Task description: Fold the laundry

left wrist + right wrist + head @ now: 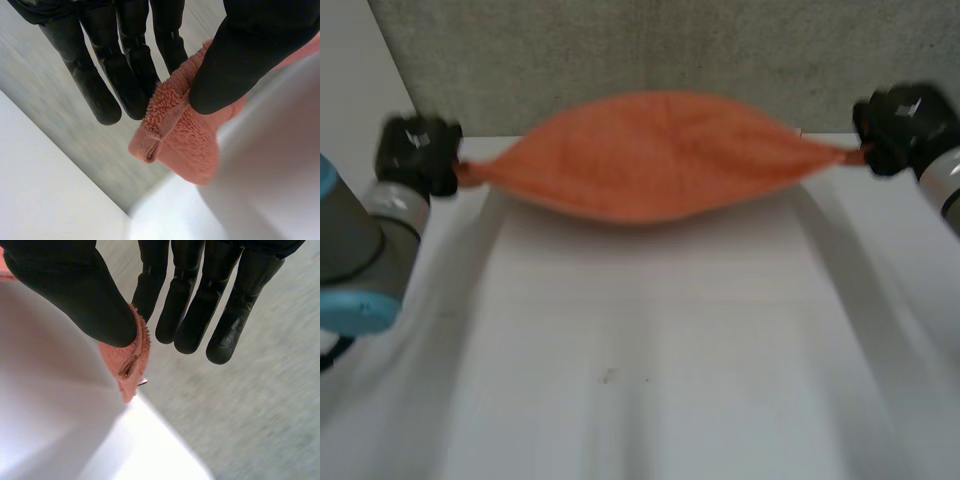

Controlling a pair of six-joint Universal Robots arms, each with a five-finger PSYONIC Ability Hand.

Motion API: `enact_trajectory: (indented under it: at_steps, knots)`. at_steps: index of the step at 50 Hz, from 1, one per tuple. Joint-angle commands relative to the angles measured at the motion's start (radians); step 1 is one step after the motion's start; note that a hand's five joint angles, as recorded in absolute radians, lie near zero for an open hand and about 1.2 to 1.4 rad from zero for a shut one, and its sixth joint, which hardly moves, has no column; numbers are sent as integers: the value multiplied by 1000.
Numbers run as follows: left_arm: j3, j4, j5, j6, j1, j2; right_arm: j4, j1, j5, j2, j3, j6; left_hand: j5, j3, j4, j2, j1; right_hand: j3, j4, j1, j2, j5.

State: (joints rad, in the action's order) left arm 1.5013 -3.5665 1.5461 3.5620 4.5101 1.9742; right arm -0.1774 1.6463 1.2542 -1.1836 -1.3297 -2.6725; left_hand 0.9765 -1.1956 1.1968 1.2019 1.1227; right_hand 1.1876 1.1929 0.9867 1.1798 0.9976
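An orange towel (655,155) is stretched in the air over the far part of the white table (650,340), sagging in the middle. My left hand (417,152) pinches its left corner (172,132) between thumb and straight fingers (132,65). My right hand (903,125) pinches the right corner (131,362) the same way, thumb against fingers (200,300). Both hands sit at the table's far corners, level with each other.
The grey floor lies just beyond the towel and the table's far edge. The grey floor (250,415) lies beyond the table edge under the right hand. The left arm (355,250) stands at the table's left side.
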Motion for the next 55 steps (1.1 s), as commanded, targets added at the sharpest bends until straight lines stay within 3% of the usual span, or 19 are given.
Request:
enact_trajectory:
  at_steps: [1,5,7,10,16,20,27,33,40,41,45,55]
  knots:
    - [166,-1,-1,-12,0,57,22,-3,2,108,-85,102,245,-201,199,194,274,209,203,410,217,224]
    - [249,14,0,-6,0,26,61,-14,1,108,-111,137,245,-201,199,194,274,209,203,410,217,224]
    - [306,38,3,1,-2,-23,186,-36,1,95,-131,225,245,-201,199,194,274,209,203,410,217,224]
    - [373,130,3,12,4,-136,310,-45,7,64,-131,295,245,-201,199,194,274,209,203,410,217,224]
    - [431,439,-3,92,44,-340,727,-141,31,-59,-175,549,245,-201,199,194,274,209,203,410,217,224]
    - [430,565,-6,123,49,-397,799,-172,28,-100,-189,643,245,-201,199,194,274,209,203,410,217,224]
    - [384,476,-37,126,47,-301,636,-166,28,-87,-154,603,245,-201,199,194,274,209,203,410,217,224]
    - [246,382,-32,127,18,-118,396,-76,37,109,-22,441,245,-201,199,194,274,209,203,410,217,224]
    - [-30,292,-24,123,-17,121,292,-19,76,239,110,390,245,-201,199,194,274,209,203,410,217,224]
    - [-62,281,-24,124,-20,146,229,-1,134,322,191,367,245,-201,199,194,274,209,203,410,217,224]
    - [-202,230,-29,127,-26,253,141,38,198,415,288,362,245,-201,199,194,274,209,203,410,217,224]
    - [-411,138,-40,147,-28,433,26,92,271,567,452,379,245,-201,199,194,274,209,203,410,217,224]
